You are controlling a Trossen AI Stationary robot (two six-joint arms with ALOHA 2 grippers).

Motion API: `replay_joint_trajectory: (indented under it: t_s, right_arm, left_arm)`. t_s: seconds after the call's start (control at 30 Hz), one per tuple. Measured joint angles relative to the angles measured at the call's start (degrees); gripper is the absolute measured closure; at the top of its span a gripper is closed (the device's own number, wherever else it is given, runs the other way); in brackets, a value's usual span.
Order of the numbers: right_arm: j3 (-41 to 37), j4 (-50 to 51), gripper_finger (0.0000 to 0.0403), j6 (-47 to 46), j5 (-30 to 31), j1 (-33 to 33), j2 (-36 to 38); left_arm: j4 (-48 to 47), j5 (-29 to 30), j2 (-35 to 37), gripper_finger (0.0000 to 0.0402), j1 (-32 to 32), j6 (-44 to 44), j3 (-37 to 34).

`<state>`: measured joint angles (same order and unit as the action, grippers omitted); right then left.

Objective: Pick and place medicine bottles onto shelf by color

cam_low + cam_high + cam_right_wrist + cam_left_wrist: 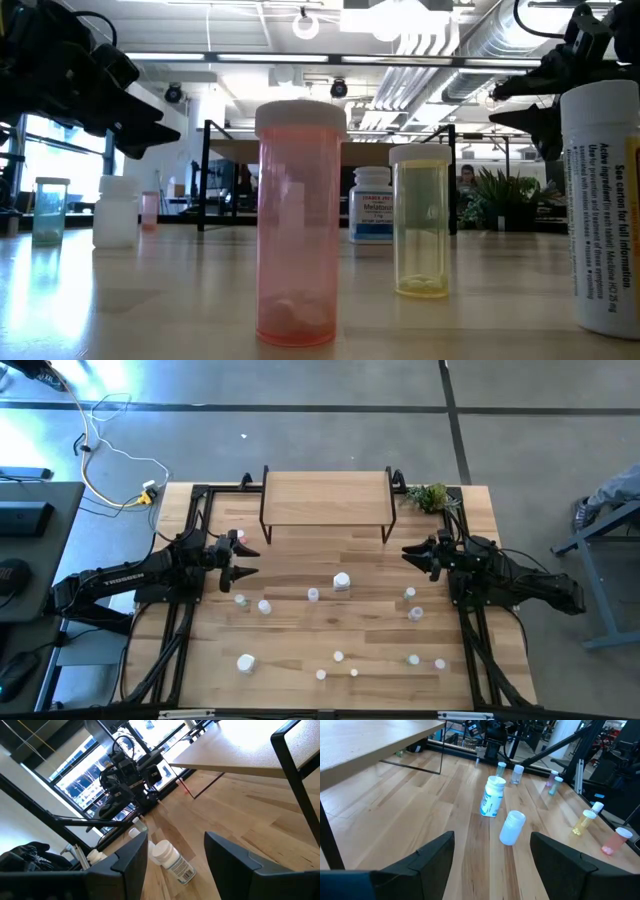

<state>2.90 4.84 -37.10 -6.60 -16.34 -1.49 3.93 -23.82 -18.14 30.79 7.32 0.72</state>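
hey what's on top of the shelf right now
Nothing shows on the shelf: from above its wooden top is bare, and the medicine bottles all stand on the table. The space under the board is hidden from above.

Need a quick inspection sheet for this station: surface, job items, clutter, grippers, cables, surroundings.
Surface: wooden table, dry.
Job's things: medicine bottles scattered upright across the table; shelf at the far edge, bare on top.
Clutter: plant sprig beside the shelf.
Grippers: left gripper open, empty, above the table; right gripper open, empty, opposite it.
Cables: yellow and white leads on the floor.
Surroundings: blue frame right of the table.
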Motion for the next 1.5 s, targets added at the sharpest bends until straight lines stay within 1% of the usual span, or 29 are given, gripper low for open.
replay_joint_trajectory:
  t_s: [0.8,1.07,1.2,1.33,1.5]
  right_arm:
    - [0.0,0.0,0.0217,-0.2,0.0,0.0,0.0]
    - [0.0,0.1,0.0215,0.0,1.6,0.0,0.0]
    - [0.0,0.1,0.0198,1.1,1.6,0.0,0.0]
    - [0.0,0.1,0.0167,2.0,0.4,0.0,0.0]
    - [0.0,0.1,0.013,5.3,-0.1,0.0,0.0]
  left_arm:
    - [0.0,0.0,0.0,0.0149,0.0,0.0,0.0]
    - [0.0,0.0,0.0,0.0149,0.0,0.0,0.0]
    - [0.0,0.0,0.0,0.0149,0.0,0.0,0.0]
    - [0.0,0.0,0.0,0.0149,0.0,0.0,0.0]
    - [0.0,0.0,0.0,0.0149,0.0,0.0,0.0]
